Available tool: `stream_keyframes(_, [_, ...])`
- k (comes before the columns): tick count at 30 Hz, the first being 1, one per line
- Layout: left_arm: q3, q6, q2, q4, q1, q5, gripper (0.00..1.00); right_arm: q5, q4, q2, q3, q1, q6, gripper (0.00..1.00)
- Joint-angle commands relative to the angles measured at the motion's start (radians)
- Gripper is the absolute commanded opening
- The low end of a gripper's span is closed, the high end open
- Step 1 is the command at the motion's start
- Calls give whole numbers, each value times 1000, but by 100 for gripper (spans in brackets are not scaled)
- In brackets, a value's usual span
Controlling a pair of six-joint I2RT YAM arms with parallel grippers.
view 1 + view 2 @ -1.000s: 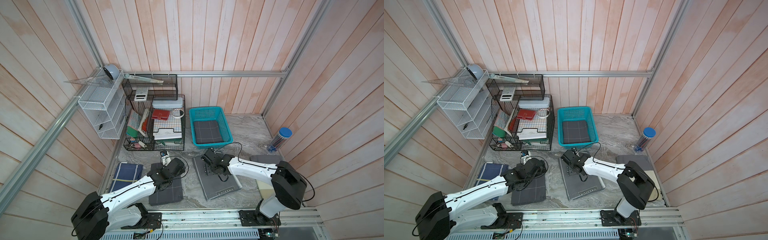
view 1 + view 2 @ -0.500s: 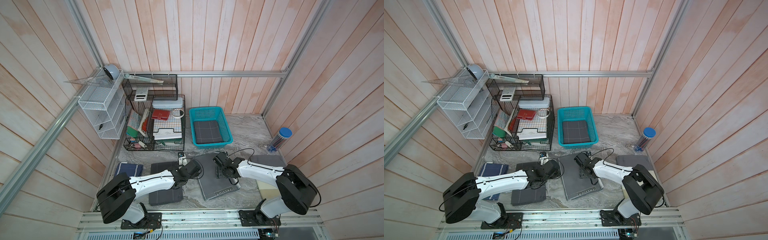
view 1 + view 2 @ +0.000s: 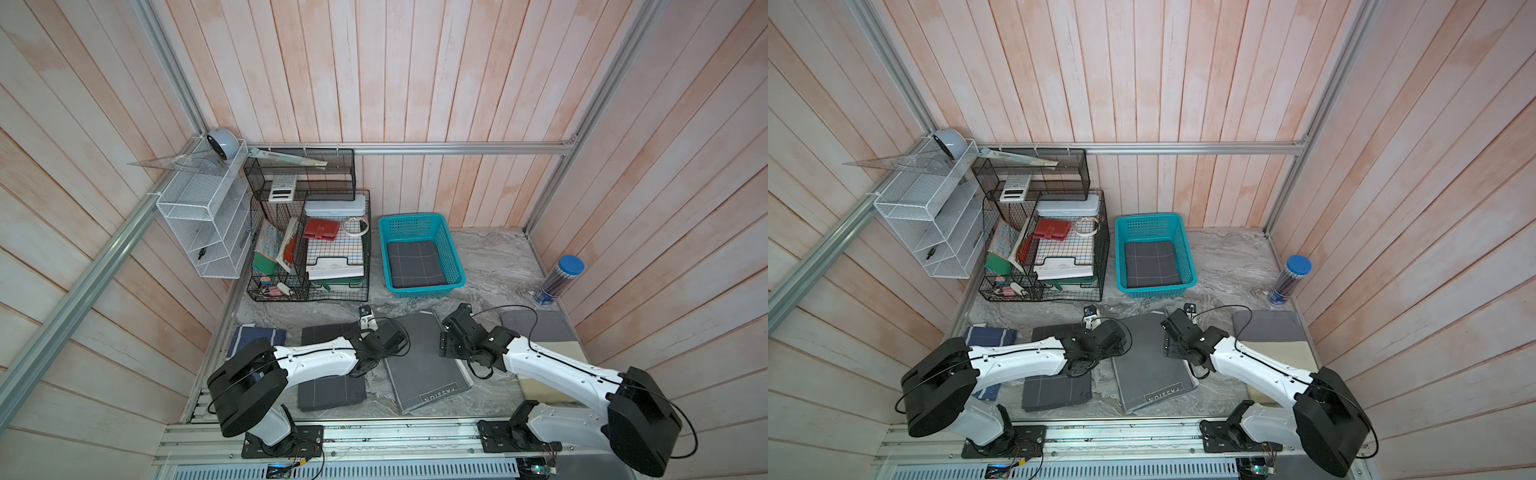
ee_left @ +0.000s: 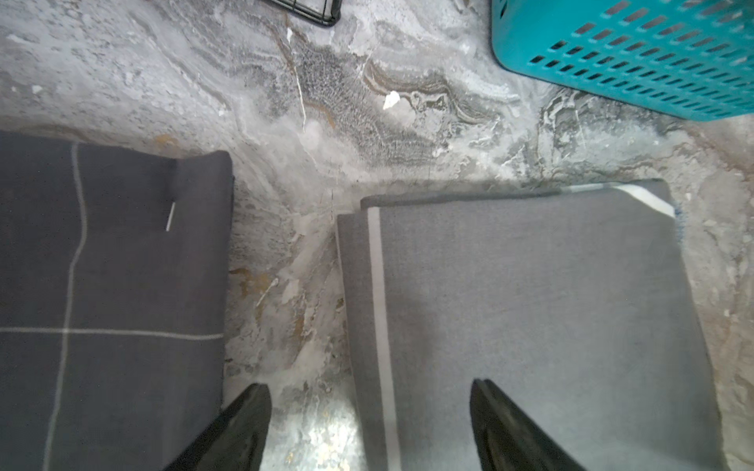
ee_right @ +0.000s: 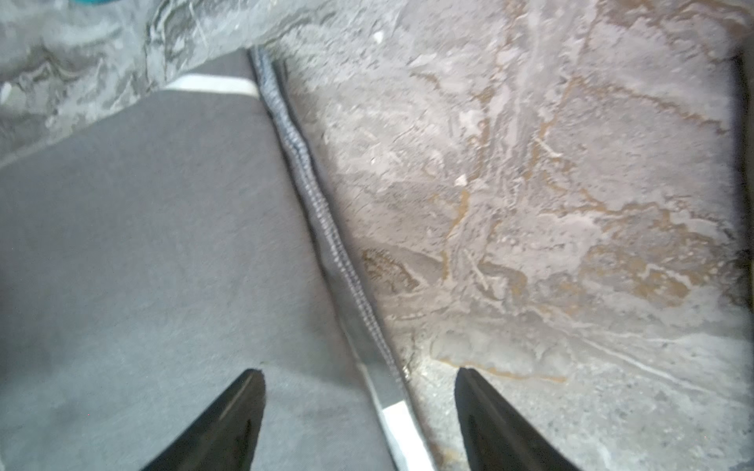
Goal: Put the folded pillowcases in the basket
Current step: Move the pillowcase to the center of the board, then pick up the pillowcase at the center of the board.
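Left gripper (image 4: 369,387): jaws stand wide, nothing held. One finger hangs over the folded pillowcase (image 3: 424,365), its mate over bare tabletop (image 3: 490,266), so the jaws straddle the cloth's pale-striped long edge. Right gripper (image 5: 358,372): likewise wide and empty, straddling the opposite long edge, the one with the corded seam. I cannot tell from either wrist view whether any fingertip touches the fabric.

Item position: the pillowcase lies flat on the arms' side of the basket (image 3: 415,227), near it but apart, with a strip of bare marble between. Its long axis runs toward the basket, slightly skewed. A short edge faces the basket's near wall, and the lettered label sits at the end farthest from the basket. Both grippers work the half nearer the basket, one per side (I rate neither arm the nearer).

Judgement: the coming move is a two-sided pinch, then a carry along that axis over the near rim.

Surface: hard, flat marbled top, which gives thin cloth little to get under.

Room: a dark checked cloth (image 3: 417,266) already covers the basket floor. A black wire organiser (image 3: 309,249) stands just beside the basket on the left arm's side. A second checked cloth (image 4: 110,285) lies close beside the pillowcase, a possible snag.
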Motion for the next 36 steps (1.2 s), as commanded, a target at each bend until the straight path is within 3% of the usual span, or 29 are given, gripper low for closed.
stream_keyframes(1, [8,-30,9,-13,-39,32,80,-87,93,-15,-56,-39,-58,79])
stream_keyframes(10, [-3,-79,60,18,-74,85,73,-259,187,107,-68,-164,-134,76])
stream_keyframes(16, [-1,-95,99,33,-66,109,71,-348,135,248,28,-174,-229,72])
stream_keyframes(22, [6,-88,144,75,-55,155,56,-373,203,287,-5,-157,-187,65])
stream_keyframes(29, [33,-75,158,100,-55,164,29,-337,191,284,5,-87,-156,35])
stream_keyframes(32, [39,-69,142,85,-61,149,17,-272,128,224,23,-72,-153,16])
stream_keyframes(36, [85,-40,105,5,-83,80,6,-240,62,112,43,-65,-153,3])
